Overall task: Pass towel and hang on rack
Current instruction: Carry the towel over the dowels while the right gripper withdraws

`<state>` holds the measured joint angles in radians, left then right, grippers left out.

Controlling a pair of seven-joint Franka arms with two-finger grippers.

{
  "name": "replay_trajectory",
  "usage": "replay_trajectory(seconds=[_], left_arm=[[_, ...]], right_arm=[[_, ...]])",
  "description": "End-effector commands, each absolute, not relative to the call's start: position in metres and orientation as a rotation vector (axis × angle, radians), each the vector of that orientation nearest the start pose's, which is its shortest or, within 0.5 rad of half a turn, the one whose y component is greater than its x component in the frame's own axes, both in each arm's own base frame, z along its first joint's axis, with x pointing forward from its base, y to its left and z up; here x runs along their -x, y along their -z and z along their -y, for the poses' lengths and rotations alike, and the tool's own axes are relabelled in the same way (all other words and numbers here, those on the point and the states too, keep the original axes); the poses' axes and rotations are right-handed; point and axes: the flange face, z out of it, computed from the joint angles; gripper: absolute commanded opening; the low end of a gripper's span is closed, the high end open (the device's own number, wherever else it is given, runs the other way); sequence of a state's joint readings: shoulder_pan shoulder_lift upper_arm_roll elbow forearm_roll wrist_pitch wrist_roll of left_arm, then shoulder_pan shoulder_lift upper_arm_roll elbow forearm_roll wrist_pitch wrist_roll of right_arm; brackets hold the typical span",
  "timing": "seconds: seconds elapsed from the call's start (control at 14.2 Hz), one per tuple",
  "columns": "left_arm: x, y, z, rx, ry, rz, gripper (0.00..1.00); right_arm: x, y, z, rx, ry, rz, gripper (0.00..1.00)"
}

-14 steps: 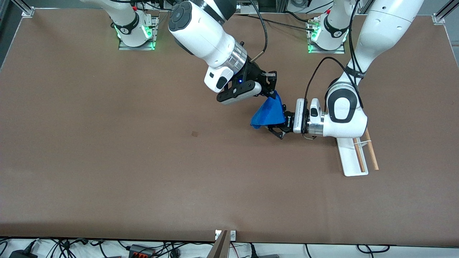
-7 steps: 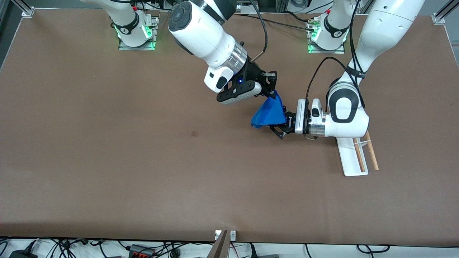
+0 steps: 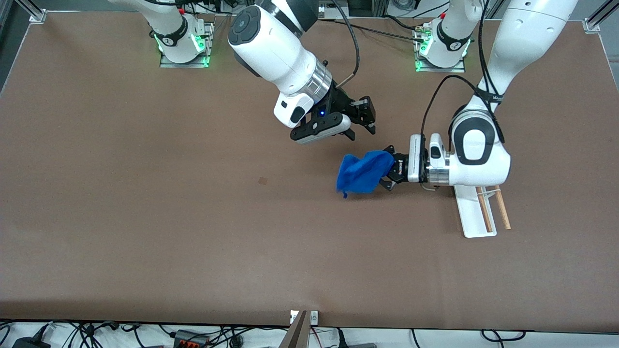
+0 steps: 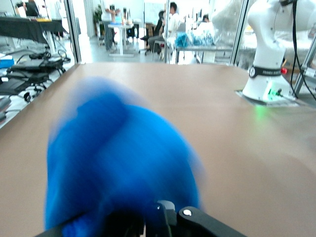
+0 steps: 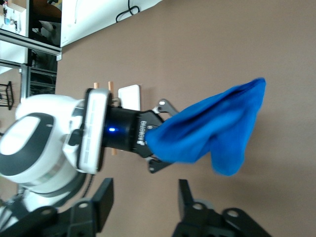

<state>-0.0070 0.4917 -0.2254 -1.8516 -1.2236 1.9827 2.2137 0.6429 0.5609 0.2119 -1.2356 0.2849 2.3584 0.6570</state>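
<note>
Blue cloth first: you have the towel (image 3: 363,172) pinched at one end in the left gripper (image 3: 390,168), whose fingers are clamped together on it, and the rest of it droops free above the brown table (image 3: 145,217) near the middle. In the left wrist view the towel (image 4: 116,163) fills most of the picture just ahead of the fingers. From the right wrist view you can see the towel (image 5: 212,131) hanging out of the left gripper (image 5: 154,143), with a loose corner sagging below the bunched part.

Your right gripper (image 3: 363,117) hangs over the bare table, apart from the towel, with its fingers (image 5: 185,200) spread and nothing between them.

The rack (image 3: 476,210) stands at the left arm's end of the table, partly under that arm's wrist. Its white base and two wooden rods show, with no cloth on them. The towel is well apart from the rack, toward the table's middle.
</note>
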Motion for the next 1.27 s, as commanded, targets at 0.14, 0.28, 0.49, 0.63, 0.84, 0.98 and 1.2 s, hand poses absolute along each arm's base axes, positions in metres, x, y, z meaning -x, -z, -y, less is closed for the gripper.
replay_trajectory(seconds=[0.14,0.28,0.49,0.63,0.84,0.98,1.2], left_arm=[[-0.616,-0.326,0.149,-1.514,-0.752,1.708,0.01],[-0.618,-0.332,0.131,-1.531,-0.704,1.703,0.01],[-0.625,-0.345,0.088,-1.621,-0.695,1.672,0.01],[-0.630,-0.362,0.043,-1.785,-0.616,1.613,0.01],[-0.639,-0.394,-0.009,-2.013,-0.422,1.506,0.01],[-0.635,-0.394,-0.039,-2.092,-0.364,1.378,0.01],[-0.628,-0.385,-0.088,-2.181,-0.310,1.296,0.01]], right_arm=[[-0.538,-0.513,-0.529,2.572,0.315,0.018,1.00],[-0.545,-0.512,-0.516,2.619,0.300,0.006,1.00],[-0.559,-0.515,-0.475,2.825,0.320,0.047,1.00],[-0.578,-0.510,-0.427,3.002,0.293,0.022,1.00],[-0.615,-0.505,-0.341,3.138,0.184,0.069,1.00],[-0.635,-0.507,-0.286,3.179,0.114,0.069,1.00],[-0.651,-0.512,-0.223,3.197,0.053,-0.074,1.00]])
